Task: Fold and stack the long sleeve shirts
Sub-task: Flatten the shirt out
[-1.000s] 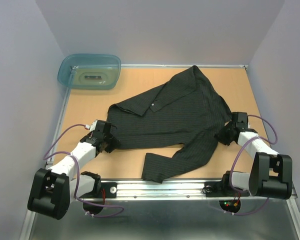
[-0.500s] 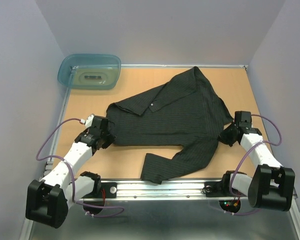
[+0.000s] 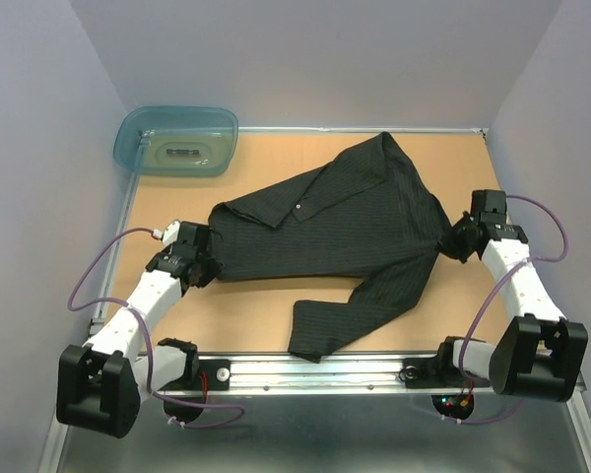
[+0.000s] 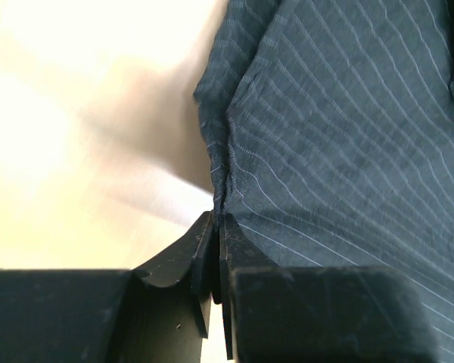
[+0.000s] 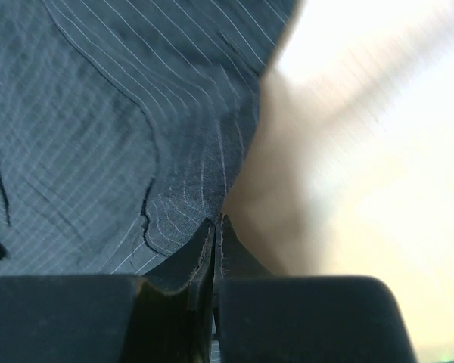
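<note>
Dark pinstriped shirt (image 3: pixel 345 222) spread out on the middle of the tabletop (image 3: pixel 227 315), collar toward the far left, one sleeve bent toward the near edge; left tool (image 3: pixel 213 264) closed on the left edge of the shirt, thin fold of cloth pinched between the jaws in the left wrist view; right tool (image 3: pixel 453 244) closed on the right edge, cloth pinched there too; both raised a little above the tabletop; teal tub (image 3: pixel 177 140) in the far left corner, well apart from the shirt.
</note>
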{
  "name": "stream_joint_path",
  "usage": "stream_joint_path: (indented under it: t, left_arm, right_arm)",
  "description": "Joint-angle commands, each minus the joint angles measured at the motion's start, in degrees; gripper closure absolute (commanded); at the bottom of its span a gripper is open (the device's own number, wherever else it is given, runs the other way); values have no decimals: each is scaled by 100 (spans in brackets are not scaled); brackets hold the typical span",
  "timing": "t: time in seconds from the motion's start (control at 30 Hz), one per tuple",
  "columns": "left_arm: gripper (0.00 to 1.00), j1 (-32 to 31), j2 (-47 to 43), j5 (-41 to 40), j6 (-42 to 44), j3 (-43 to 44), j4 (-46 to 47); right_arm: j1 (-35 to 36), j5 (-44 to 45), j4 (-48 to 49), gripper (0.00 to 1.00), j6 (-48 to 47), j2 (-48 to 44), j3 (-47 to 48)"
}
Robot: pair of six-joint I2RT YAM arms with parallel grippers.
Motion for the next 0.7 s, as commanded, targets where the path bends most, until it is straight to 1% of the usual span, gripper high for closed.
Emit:
stream_joint_path:
  t: [0.0,0.27,0.5,0.57,0.67]
  left_arm:
    - [82,196,337,-305,266,386,177]
    - [79,301,1320,-226,574,1063,520]
    - [69,345,1981,-199,715,1292,722]
    - [66,345,2139,-164,750,1336,740]
    - [65,345,2183,-68,777,1380,775]
  right_arm:
    - [-50,282,172,99,-117,330,718]
    - [-50,124,532,99,-187,1174,1096]
    - [-50,247,691,99,-231,1772,1316]
    - [-50,264,717,96,-222,1895,1325]
    - [-50,229,752,95,-205,1948,1290]
